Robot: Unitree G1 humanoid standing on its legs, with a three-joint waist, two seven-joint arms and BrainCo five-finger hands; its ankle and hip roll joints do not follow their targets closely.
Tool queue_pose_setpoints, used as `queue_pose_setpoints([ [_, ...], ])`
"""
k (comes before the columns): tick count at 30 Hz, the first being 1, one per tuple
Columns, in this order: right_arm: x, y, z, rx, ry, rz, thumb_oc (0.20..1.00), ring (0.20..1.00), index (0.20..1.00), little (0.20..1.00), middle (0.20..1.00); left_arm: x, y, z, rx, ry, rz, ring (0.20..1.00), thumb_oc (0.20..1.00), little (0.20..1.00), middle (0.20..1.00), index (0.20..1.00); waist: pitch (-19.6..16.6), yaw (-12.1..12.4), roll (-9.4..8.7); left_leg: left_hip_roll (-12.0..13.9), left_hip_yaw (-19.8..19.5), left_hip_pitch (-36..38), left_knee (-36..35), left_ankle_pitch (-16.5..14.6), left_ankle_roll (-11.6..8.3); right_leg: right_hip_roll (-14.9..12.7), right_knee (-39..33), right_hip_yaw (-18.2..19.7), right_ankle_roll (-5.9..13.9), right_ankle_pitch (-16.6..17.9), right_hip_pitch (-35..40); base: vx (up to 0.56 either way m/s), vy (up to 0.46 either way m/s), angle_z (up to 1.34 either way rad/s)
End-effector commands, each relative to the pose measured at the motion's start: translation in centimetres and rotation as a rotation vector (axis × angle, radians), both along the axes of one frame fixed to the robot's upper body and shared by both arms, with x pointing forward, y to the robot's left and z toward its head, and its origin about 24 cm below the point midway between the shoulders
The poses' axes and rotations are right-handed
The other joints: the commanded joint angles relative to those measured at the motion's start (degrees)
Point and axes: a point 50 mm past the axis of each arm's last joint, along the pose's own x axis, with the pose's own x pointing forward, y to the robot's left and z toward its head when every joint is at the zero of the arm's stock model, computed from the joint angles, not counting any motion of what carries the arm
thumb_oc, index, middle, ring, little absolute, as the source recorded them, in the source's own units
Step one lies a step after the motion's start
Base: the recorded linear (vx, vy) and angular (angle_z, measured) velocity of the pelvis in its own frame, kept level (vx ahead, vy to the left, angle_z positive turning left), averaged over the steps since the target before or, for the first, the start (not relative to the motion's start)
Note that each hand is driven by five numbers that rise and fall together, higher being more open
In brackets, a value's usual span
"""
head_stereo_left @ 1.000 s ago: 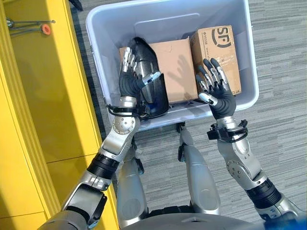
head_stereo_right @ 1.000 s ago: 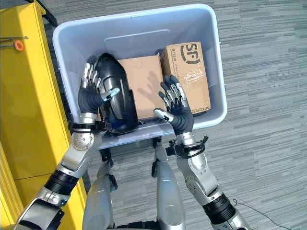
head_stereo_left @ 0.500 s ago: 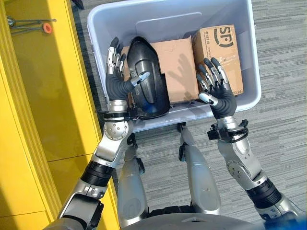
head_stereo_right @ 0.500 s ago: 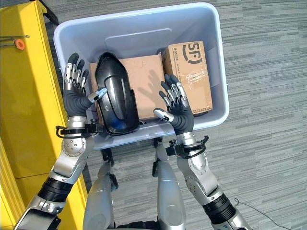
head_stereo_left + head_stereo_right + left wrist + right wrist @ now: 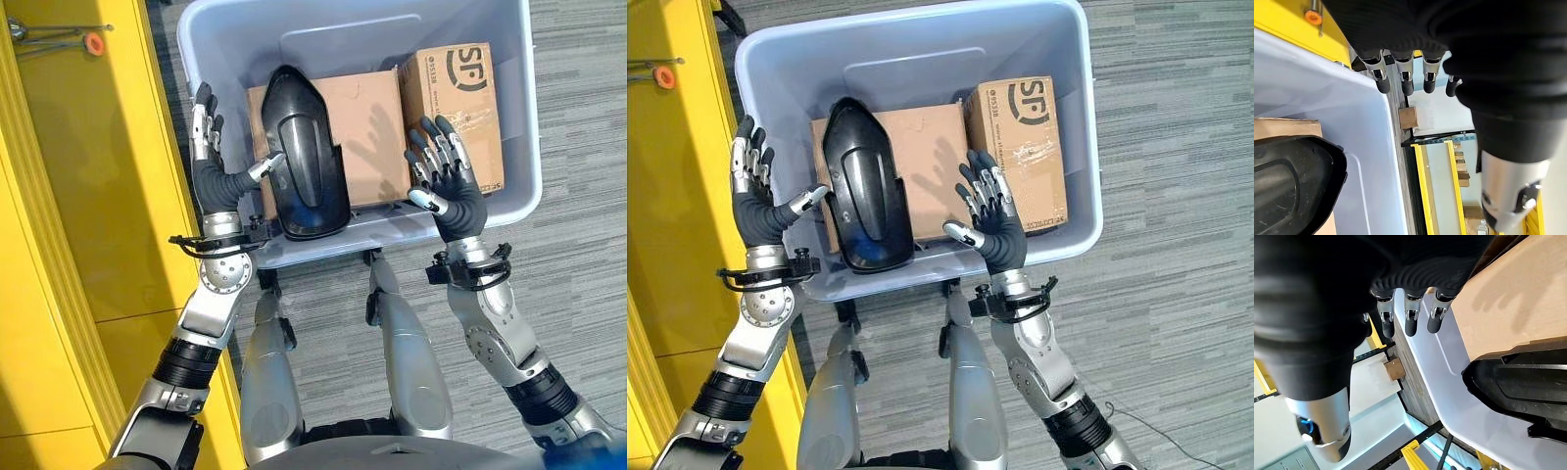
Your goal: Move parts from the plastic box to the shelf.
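Below the head cam, grey box (image 5: 217,59) is sitting on striped carpet (image 5: 578,294), w/ yellow shelf (image 5: 88,196) running along robot's left side.

Inside box: black part (image 5: 304,157), long curved moulded shell, is lying at left end, its lower end touching near wall, partly overlapping a plain carton (image 5: 372,127). Printed carton (image 5: 460,98) is lying just beside the plain one, at right end of box.

Left hand (image 5: 217,181) is hovering above box's left wall, palm facing inward. Fingers (image 5: 204,122) are pointing up, straight and slightly apart, holding nothing. Thumb is reaching over box rim toward black part; tip near the part's left edge, contact – can't tell. Left wrist view is showing fingers (image 5: 1403,73) straight in a row past the box wall, black part (image 5: 1293,186) lying inside box.

Right hand (image 5: 453,201) is hovering over near wall by printed carton, palm facing left. Fingers (image 5: 436,147) spread, straight, empty. Right wrist view: fingers (image 5: 1410,313) straight, black part (image 5: 1518,387) and plain carton (image 5: 1508,298) beyond.

Small tool w/ orange ring (image 5: 93,44) is lying on shelf, far end.
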Motion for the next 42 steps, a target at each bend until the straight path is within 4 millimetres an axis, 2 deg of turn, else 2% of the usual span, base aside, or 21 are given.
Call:
queue_pose_setpoints([
  [1, -1.3, 0.0, 3.5, 0.067, -0.195, 0.022, 1.0, 1.0, 1.0, 1.0, 1.0, -0.3, 1.1, 1.2, 0.092, -0.066, 0.046, 1.0, 1.0, 1.0, 1.0, 1.0, -0.3, 0.2, -1.66, 0.4, -2.2, -2.2, 4.9, -2.0, 1.66, -3.1, 9.0, -1.9, 4.53, -11.3, 2.7, 0.0, 0.0, 0.0],
  [12, -1.4, -0.1, 3.3, 0.066, -0.188, 0.019, 1.0, 1.0, 1.0, 1.0, 1.0, 0.8, 0.8, -0.5, 0.113, 0.031, 0.053, 1.0, 1.0, 1.0, 1.0, 1.0, 0.4, 0.0, -2.18, 0.5, -2.2, -3.5, 5.3, -1.9, 1.77, -3.0, 8.9, -1.8, 4.47, -10.9, 1.5, 0.0, 0.0, 0.0],
  [21, -1.4, -0.2, 3.1, 0.069, -0.174, 0.016, 1.0, 1.0, 1.0, 1.0, 1.0, 1.3, 0.8, -1.9, 0.056, 0.108, 0.036, 1.0, 1.0, 1.0, 1.0, 1.0, 0.6, -0.3, -2.34, 0.4, -2.3, -4.3, 5.6, -1.8, 1.76, -2.9, 8.9, -1.7, 4.42, -10.8, 0.9, 0.0, 0.0, 0.0],
  [27, -1.4, -0.4, 2.9, 0.069, -0.158, 0.008, 1.0, 1.0, 1.0, 1.0, 1.0, 1.8, 1.5, -3.6, 0.002, 0.192, 0.075, 1.0, 1.0, 1.0, 1.0, 1.0, 0.6, -0.5, -2.62, 0.4, -2.4, -5.0, 5.7, -1.7, 1.75, -2.8, 9.0, -1.7, 4.42, -10.7, 0.3, 0.0, 0.0, 0.0],
  [28, -1.4, -0.4, 2.8, 0.075, -0.152, 0.007, 1.0, 1.0, 1.0, 1.0, 1.0, 2.0, 1.8, -4.1, -0.017, 0.217, 0.099, 1.0, 1.0, 1.0, 1.0, 1.0, 0.6, -0.6, -2.86, 0.4, -2.4, -5.2, 5.7, -1.6, 1.74, -2.8, 8.9, -1.7, 4.4, -10.6, 0.1, 0.08, 0.013, 0.0],
  [29, -1.3, -0.4, 2.7, 0.077, -0.146, 0.006, 1.0, 1.0, 1.0, 1.0, 1.0, 2.2, 2.0, -4.5, -0.038, 0.236, 0.112, 1.0, 1.0, 1.0, 1.0, 1.0, 0.6, -0.6, -2.75, 0.6, -2.7, -4.6, 5.8, -2.9, 1.36, -2.5, 9.2, -1.6, 4.81, -11.8, 0.6, 0.0, 0.0, 0.0],
  [30, -1.3, -0.4, 2.7, 0.08, -0.147, 0.006, 1.0, 1.0, 1.0, 1.0, 1.0, 2.3, 2.1, -4.4, -0.038, 0.234, 0.12, 1.0, 1.0, 1.0, 1.0, 1.0, 0.6, -0.7, -3.06, 0.4, -2.4, -5.6, 5.9, -1.7, 1.73, -2.7, 9.0, -1.7, 4.38, -10.6, -0.3, 0.0, 0.0, 0.0],
  [31, -1.3, -0.4, 2.7, 0.084, -0.145, 0.006, 1.0, 1.0, 1.0, 1.0, 1.0, 2.5, 2.4, -4.8, -0.053, 0.255, 0.14, 1.0, 1.0, 1.0, 1.0, 1.0, 0.6, -0.8, -3.25, 0.5, -2.4, -6.0, 6.1, -1.7, 1.72, -2.8, 9.1, -1.7, 4.35, -10.6, -0.5, 0.0, 0.0, 0.0],
  [32, -1.3, -0.3, 2.7, 0.086, -0.141, 0.01, 1.0, 1.0, 1.0, 1.0, 1.0, 2.6, 2.4, -5.0, -0.059, 0.264, 0.146, 1.0, 1.0, 1.0, 1.0, 1.0, 0.6, -0.8, -3.12, 0.7, -2.8, -5.2, 6.1, -3.0, 1.35, -2.5, 9.3, -1.6, 4.77, -11.8, 0.2, 0.0, 0.0, 0.0],
  [33, -1.3, -0.3, 2.7, 0.089, -0.139, 0.012, 1.0, 1.0, 1.0, 1.0, 1.0, 2.8, 2.4, -5.0, -0.066, 0.267, 0.149, 1.0, 1.0, 1.0, 1.0, 1.0, 0.6, -0.9, -3.48, 0.5, -2.5, -6.2, 6.2, -1.7, 1.7, -2.7, 9.2, -1.7, 4.33, -10.7, -0.7, 0.09, 0.004, 0.0],
  [34, -1.3, -0.3, 2.6, 0.09, -0.133, 0.013, 1.0, 1.0, 1.0, 1.0, 1.0, 2.9, 2.4, -5.0, -0.071, 0.274, 0.154, 1.0, 1.0, 1.0, 1.0, 1.0, 0.6, -0.9, -3.33, 0.7, -2.8, -5.3, 6.2, -3.1, 1.3, -2.4, 9.4, -1.6, 4.75, -11.9, 0.0, 0.0, 0.0, 0.0],
  [42, -1.2, 0.5, 2.5, 0.103, -0.117, 0.058, 1.0, 1.0, 1.0, 1.0, 1.0, 5.3, 1.7, -5.6, -0.085, 0.351, 0.181, 1.0, 1.0, 1.0, 1.0, 1.0, 0.6, -2.2, -4.46, 0.9, -2.6, -6.2, 6.7, -3.2, 1.25, -2.2, 9.7, -0.9, 4.73, -11.6, -1.4, 0.01, 0.001, 0.0],
])
